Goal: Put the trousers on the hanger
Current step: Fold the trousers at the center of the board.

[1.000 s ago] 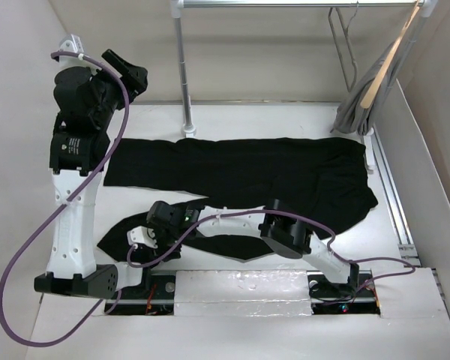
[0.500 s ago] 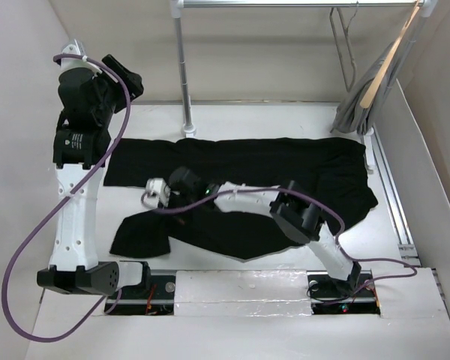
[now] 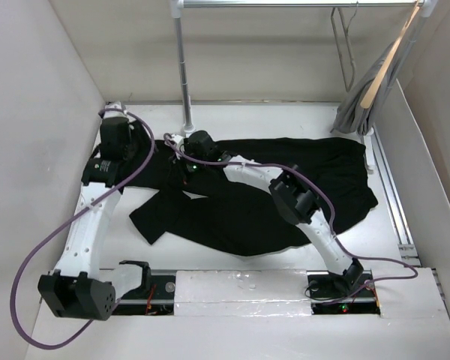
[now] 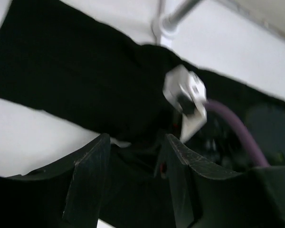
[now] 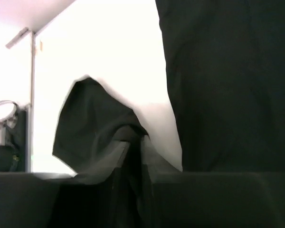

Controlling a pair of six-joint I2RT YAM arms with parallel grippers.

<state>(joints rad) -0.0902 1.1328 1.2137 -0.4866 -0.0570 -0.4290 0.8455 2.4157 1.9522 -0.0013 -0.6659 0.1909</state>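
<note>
The black trousers (image 3: pixel 285 180) lie spread across the table, with one leg folded back toward the far left. My right gripper (image 3: pixel 170 144) reaches over them to the far left. In the right wrist view my right gripper (image 5: pixel 135 142) is shut on a pinched fold of the trousers (image 5: pixel 95 123). My left gripper (image 3: pixel 144 152) is well above the cloth's left end, close to the right one. In the left wrist view my left gripper (image 4: pixel 135 140) has its jaws apart with black trousers (image 4: pixel 76 71) under the gap. The wire hanger (image 3: pixel 345 45) hangs from the rail at the back right.
A rack pole (image 3: pixel 184 67) stands on its base just behind the two grippers. A wooden hanger with grey cloth (image 3: pixel 367 90) hangs by the right wall. Walls close in on the left and right, and a metal rail (image 3: pixel 390 187) runs along the right side.
My right gripper has carried a trouser leg from the near left to the far left. My left arm has dropped from high up to nearer the cloth, and its jaws have narrowed.
</note>
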